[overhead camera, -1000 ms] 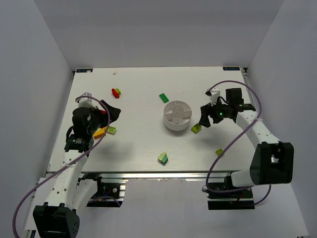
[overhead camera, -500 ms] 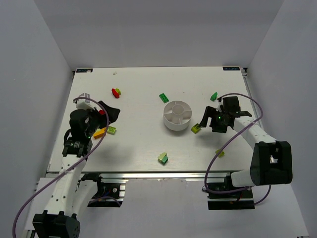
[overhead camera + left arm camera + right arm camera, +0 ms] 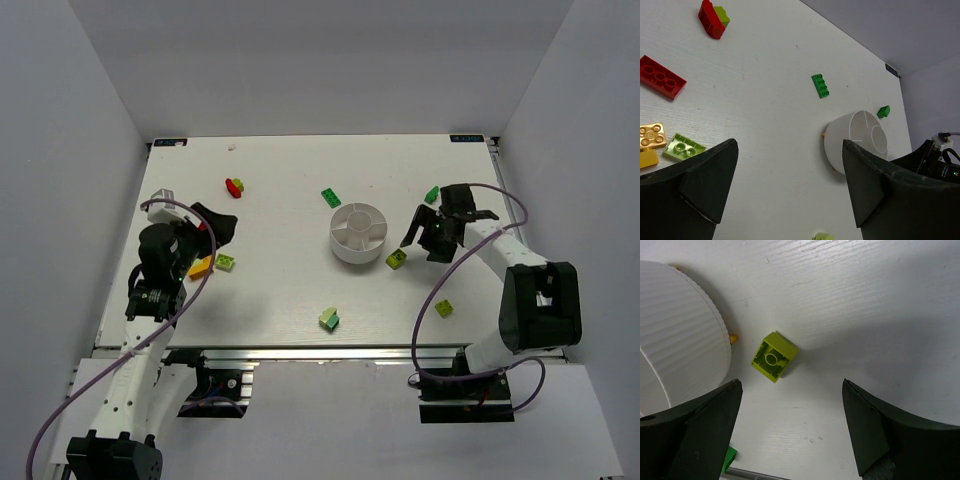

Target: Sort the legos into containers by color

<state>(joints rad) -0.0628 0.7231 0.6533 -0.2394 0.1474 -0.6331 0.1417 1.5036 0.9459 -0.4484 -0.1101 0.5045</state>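
The white divided dish (image 3: pixel 357 232) sits right of the table's centre, and its wall (image 3: pixel 680 335) shows at the left of the right wrist view. A lime brick (image 3: pixel 397 259) (image 3: pixel 774 356) lies upside down just right of the dish. My right gripper (image 3: pixel 418 240) hangs open right over it with nothing between its fingers. My left gripper (image 3: pixel 222 228) (image 3: pixel 790 150) stands open and empty at the left. Beside it lie a red brick (image 3: pixel 661 84), an orange brick (image 3: pixel 201 266) and a lime brick (image 3: pixel 227 262).
A red-and-lime pair (image 3: pixel 235 186) lies at the far left. One green brick (image 3: pixel 331 197) lies behind the dish and another (image 3: pixel 432 194) sits by the right arm. A pale green and green pair (image 3: pixel 328 319) and a lime brick (image 3: pixel 443 308) lie near the front edge.
My right gripper has swung round and settled closer over the lime brick by the dish. The left arm has drawn back slightly to the left. No brick has moved.
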